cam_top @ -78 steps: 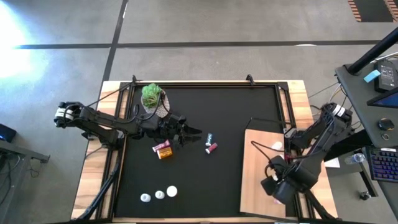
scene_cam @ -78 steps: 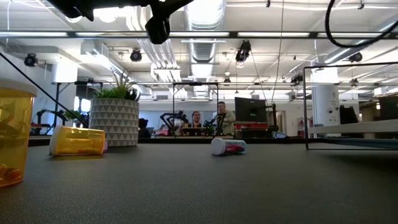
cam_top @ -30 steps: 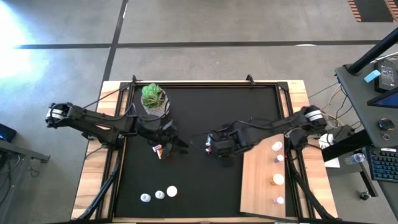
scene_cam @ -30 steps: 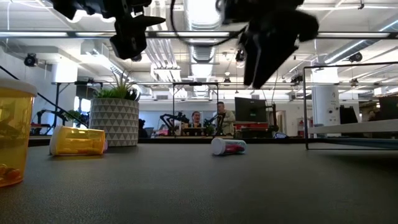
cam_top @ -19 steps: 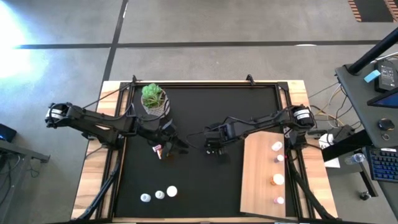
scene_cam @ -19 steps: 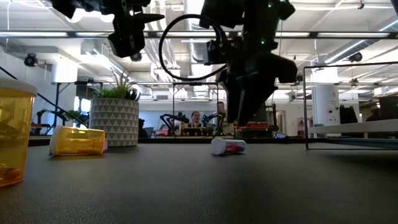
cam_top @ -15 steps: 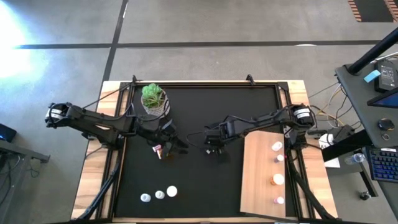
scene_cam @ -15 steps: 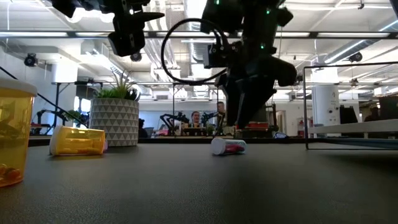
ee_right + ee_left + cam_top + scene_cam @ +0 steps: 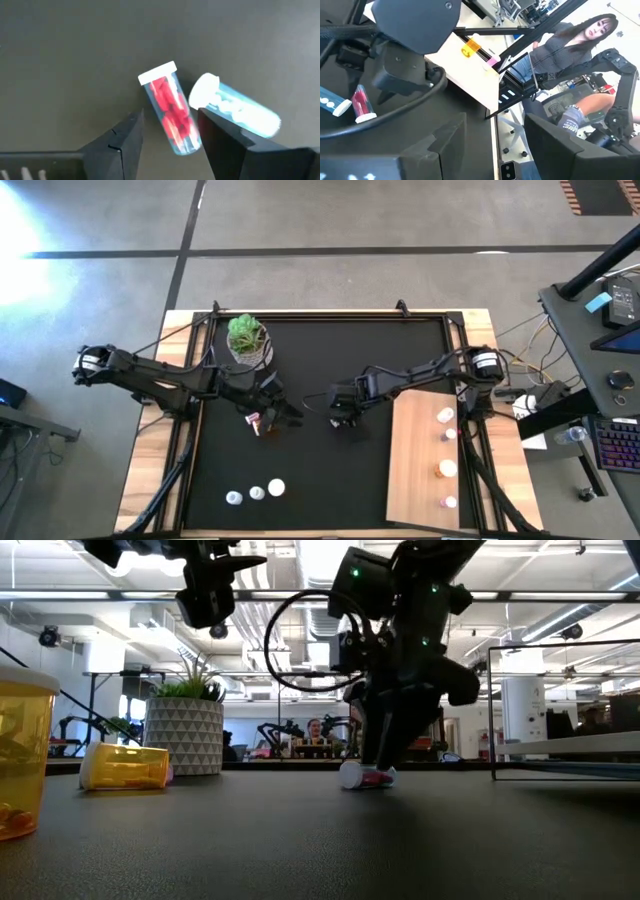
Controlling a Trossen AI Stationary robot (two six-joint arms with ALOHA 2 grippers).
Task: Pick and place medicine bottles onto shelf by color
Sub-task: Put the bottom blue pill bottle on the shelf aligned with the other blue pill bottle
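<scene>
1. The mat (image 9: 400, 370) is black, matt and finely grained, like rubber.
2. The shelf (image 9: 415, 470) is pale, smooth wood with a dull finish.
3. The table rim (image 9: 160, 430) is light wood too.
4. The red pill bottle (image 9: 171, 116) is clear, glossy plastic with a white cap.
5. The amber bottle (image 9: 125, 767) is translucent plastic.
6. The right gripper (image 9: 167, 137) has dark, matt plastic fingers.
7. The plant pot (image 9: 184, 736) looks matt, with a triangle pattern.

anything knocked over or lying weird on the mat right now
Yes. Several bottles lie on their sides: the red bottle and the teal bottle mid-mat, the red one lying between the right claw's open fingers, and an amber bottle by the plant pot. The bottles on the wooden board stand upright.
</scene>
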